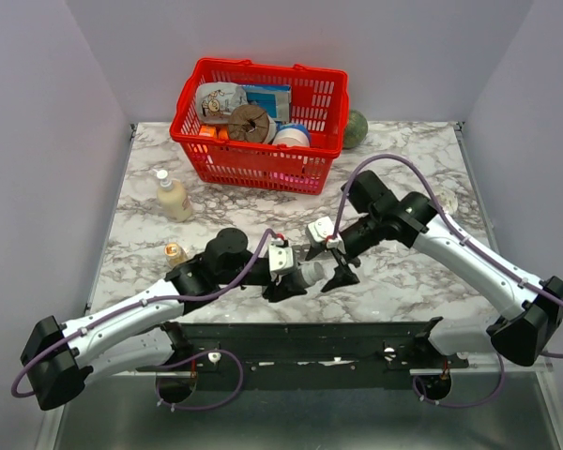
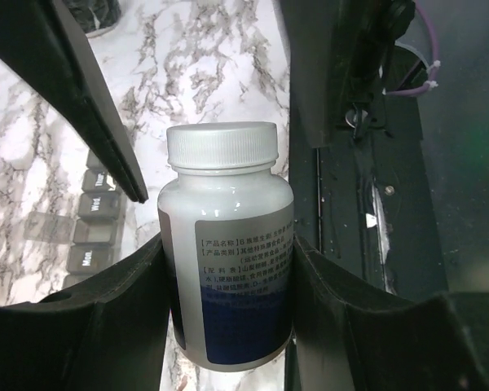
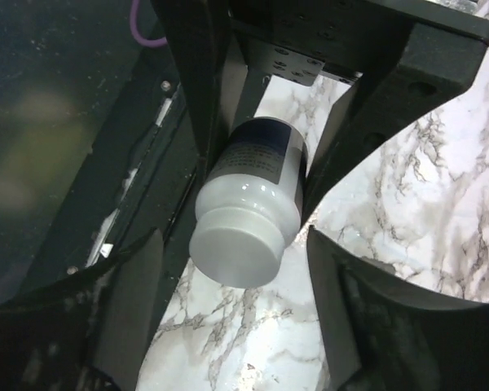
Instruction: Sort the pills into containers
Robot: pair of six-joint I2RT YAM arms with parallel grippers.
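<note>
Two-arm workcell, all positions given relative to the white pill bottle (image 2: 226, 269). We see the marble table (image 1: 394, 286) beneath the bottle. The left arm (image 1: 131, 319) reaches in from the bottle's base end and the right arm (image 1: 469, 253) from its cap end, so the two meet at the bottle. The red basket (image 1: 263, 164), filled with assorted packages, stands well beyond the bottle toward the far edge of the table. A cream pump bottle (image 1: 172, 197) stands far to the bottle's left and farther back.

The left gripper (image 2: 228, 244) is clamped on the bottle, with one finger pressed against each side of the labelled body. The bottle lies roughly level in the top view, its white screw cap pointing toward the right arm. The right gripper (image 3: 232, 236) is spread wide, its fingers flanking the cap with a visible gap on either side. We see no contact there.

The pill-organiser strip (image 2: 90, 232) lies flat on the marble, below the bottle and to its left in the left wrist view, apart from it and from both grippers. We can read "Mon." and "Wed" on the dark grey lids. A finger of each gripper hides the ends of the strip. A small amber bottle (image 1: 175, 253) with a gold cap stands well to the white bottle's left.
</note>
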